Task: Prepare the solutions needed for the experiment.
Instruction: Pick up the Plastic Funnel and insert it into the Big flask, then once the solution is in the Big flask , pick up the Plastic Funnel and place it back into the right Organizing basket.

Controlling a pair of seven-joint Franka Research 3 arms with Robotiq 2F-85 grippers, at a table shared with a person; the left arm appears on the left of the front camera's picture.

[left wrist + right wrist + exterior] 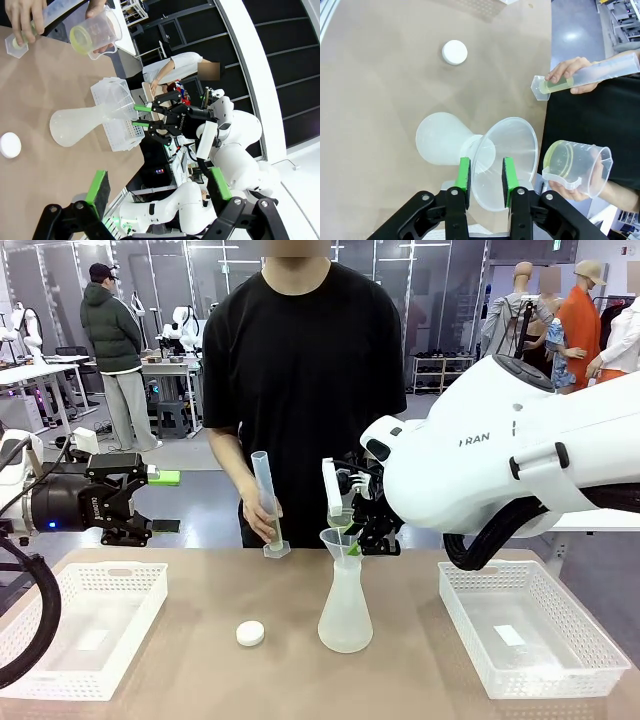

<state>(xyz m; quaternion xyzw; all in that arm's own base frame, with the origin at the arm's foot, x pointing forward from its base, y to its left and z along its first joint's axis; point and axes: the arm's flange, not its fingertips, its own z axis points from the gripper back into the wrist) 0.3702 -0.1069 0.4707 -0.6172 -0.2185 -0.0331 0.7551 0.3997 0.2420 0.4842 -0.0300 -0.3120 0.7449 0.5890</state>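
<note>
A clear funnel (340,540) sits in the neck of a frosted conical flask (345,615) at mid-table. My right gripper (486,176) is at the funnel, its green pads apart on either side of the cone's lower part (507,150). The person's hand holds a beaker (570,165) beside the funnel, with pale yellow-green solution (561,159) in its bottom. The other hand holds a tilted graduated cylinder (265,502), and more of the solution tints its base (555,86). My left gripper (165,502) hangs open and empty, off to the left above the table.
A white round cap (250,633) lies on the table left of the flask. A white mesh basket (110,570) stands at the left and another (490,566) at the right. The person stands at the far edge.
</note>
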